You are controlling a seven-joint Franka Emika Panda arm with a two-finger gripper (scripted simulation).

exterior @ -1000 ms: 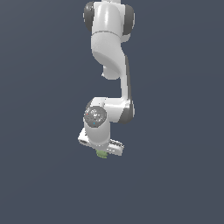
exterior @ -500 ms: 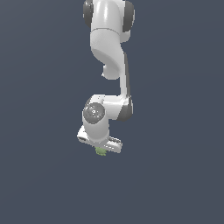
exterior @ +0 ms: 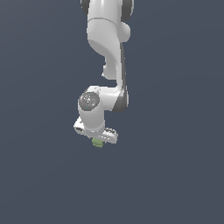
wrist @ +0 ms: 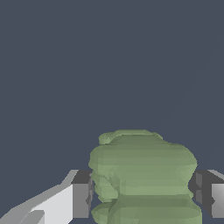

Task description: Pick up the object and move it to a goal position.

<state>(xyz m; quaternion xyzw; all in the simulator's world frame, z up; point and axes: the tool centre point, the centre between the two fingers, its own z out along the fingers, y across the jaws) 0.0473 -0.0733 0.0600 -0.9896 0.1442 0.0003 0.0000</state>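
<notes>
Filling both pictures is one flat, dark blue-grey color, with no edge, line or shadow to tell a floor from a wall. Whether anything rests on a surface cannot be told.

In the exterior view the white arm (exterior: 107, 52) comes down from the top edge, where its upper part is cut off. Its wrist bends toward the camera and hides most of the gripper (exterior: 98, 139). Only a tiny green bit of the object (exterior: 98, 143) peeks out below it.

The wrist view shows more. The object (wrist: 144, 175) is an olive-green lump with bumpy, stacked ridges, like squashed layers. Its lower part runs off the picture. One dark finger pad (wrist: 82, 192) presses against one side and another presses against the other side, so the gripper is clamped on the object.
</notes>
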